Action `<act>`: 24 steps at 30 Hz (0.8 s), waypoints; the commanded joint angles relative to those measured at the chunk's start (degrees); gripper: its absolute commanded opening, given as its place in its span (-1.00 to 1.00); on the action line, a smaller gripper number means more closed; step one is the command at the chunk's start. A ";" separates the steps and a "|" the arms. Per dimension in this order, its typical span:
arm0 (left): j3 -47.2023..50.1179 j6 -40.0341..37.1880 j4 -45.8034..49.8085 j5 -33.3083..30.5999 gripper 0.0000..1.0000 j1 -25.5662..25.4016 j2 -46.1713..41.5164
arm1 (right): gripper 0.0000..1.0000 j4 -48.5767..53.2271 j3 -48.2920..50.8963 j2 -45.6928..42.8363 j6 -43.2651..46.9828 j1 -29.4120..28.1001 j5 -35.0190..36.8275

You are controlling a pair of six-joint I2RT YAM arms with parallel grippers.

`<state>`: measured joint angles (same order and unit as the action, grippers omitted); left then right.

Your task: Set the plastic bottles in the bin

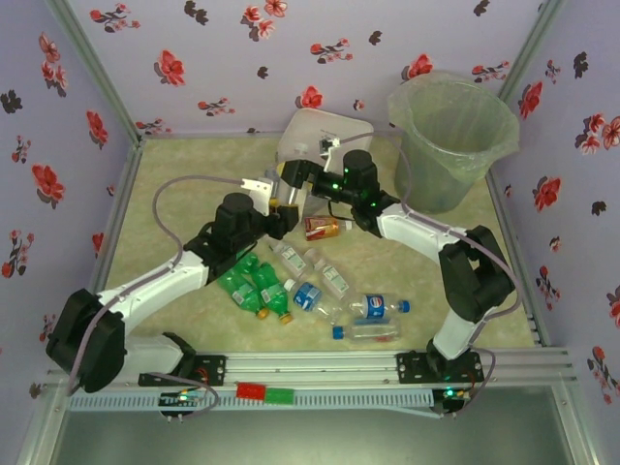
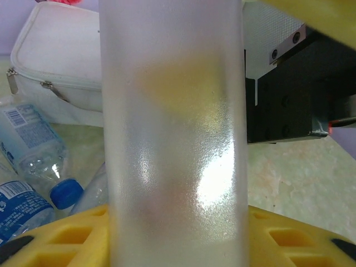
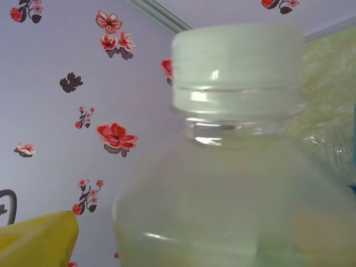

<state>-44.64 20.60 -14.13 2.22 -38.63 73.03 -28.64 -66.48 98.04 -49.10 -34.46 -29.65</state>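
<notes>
The left gripper point(image 1: 277, 200) clamps the frosted white-capped bottle point(image 2: 172, 139) aloft beside the white box point(image 1: 320, 131); the right gripper point(image 1: 302, 178), seemingly wide open about its capped end, should close squarely below the cap before the left releases, then carry it to the bin point(image 1: 441, 179).

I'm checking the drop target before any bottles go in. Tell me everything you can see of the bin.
The bin is a tall round bucket of translucent grey-green plastic, wider at the mouth than at the base. It is lined with a clear bag whose crinkled edge folds over the rim. It stands upright and open at the far right corner of the table, to the right of a white box. What lies at its bottom cannot be made out.
</notes>
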 commanded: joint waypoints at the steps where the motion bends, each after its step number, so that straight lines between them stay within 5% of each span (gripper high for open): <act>1: -1.58 -0.10 -1.16 2.18 -0.31 -0.04 -0.29 | 0.95 -1.03 0.18 -0.10 0.77 -0.26 -0.72; 9: -0.55 -0.74 -1.60 2.62 -0.15 -0.17 -2.28 | 0.31 0.25 -0.88 2.01 0.68 -0.26 -0.74; 18: 2.05 0.30 -4.04 -4.03 0.99 -0.13 -4.74 | 0.09 6.93 -3.79 0.57 4.63 1.74 0.47; 24: 5.48 4.19 -1.49 -16.91 1.00 1.15 -9.75 | 0.07 25.22 -13.03 -2.94 13.59 8.54 4.32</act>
<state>-40.95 22.04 -15.77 -5.96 -38.41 65.93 -12.23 -74.50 98.94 -41.63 -29.56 -28.42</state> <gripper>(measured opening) 0.998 0.585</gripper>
